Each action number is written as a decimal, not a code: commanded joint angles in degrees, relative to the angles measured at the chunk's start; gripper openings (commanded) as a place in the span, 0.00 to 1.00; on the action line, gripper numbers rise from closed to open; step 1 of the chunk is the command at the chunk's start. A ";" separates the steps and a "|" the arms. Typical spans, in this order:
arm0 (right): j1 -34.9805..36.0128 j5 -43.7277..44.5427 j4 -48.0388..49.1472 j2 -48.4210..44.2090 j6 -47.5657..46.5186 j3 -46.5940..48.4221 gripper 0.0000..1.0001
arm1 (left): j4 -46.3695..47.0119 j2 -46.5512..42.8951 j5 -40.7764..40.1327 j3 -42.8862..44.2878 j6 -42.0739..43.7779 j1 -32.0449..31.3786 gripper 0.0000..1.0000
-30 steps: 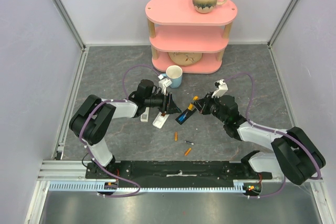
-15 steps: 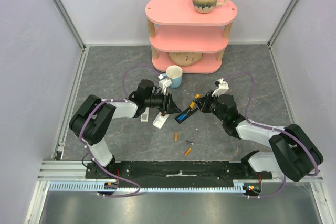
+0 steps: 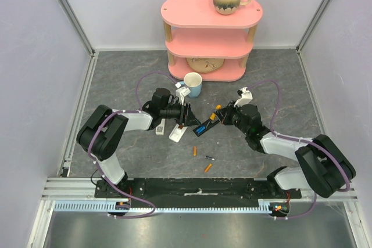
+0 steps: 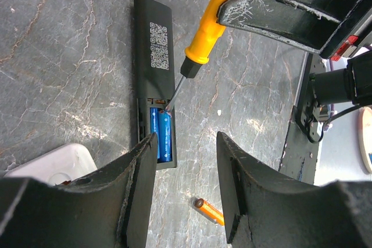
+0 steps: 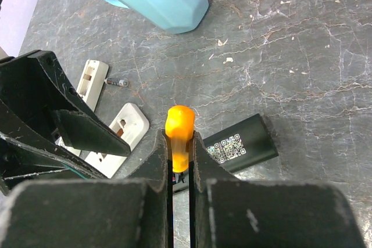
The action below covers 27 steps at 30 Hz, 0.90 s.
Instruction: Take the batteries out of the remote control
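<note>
**Operator:** Prying at the cells, as I judge it. From above, my right gripper [image 3: 222,115] aims the screwdriver [image 3: 216,110] into the black remote [image 3: 203,128] on the tabletop [image 3: 261,74].

**Colleague:** Left wrist?

**Operator:** My left gripper [image 4: 186,143] is spread and empty over two blue batteries [image 4: 163,137] in the open bay; the tip touches them.

**Colleague:** Right wrist?

**Operator:** The gripper pinches the orange handle [image 5: 179,123]. Next I'd lever gently.

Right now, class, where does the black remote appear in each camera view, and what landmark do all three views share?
Top external: the remote lies near the picture's middle.
Left wrist: the remote runs down from upper left, blue batteries showing.
Right wrist: the remote sits right of centre, partly hidden.
Shared landmark: the orange-handled screwdriver touching it.
</note>
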 commanded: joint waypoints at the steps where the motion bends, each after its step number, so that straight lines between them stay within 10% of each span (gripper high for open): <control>1: -0.38 2.36 2.46 0.28 -0.74 1.49 0.00 | -0.05 0.87 1.85 1.98 -0.34 0.38 0.51; 27: 1.38 -6.69 13.89 8.19 4.53 3.25 0.00 | -1.81 1.22 1.15 2.68 0.18 0.38 0.51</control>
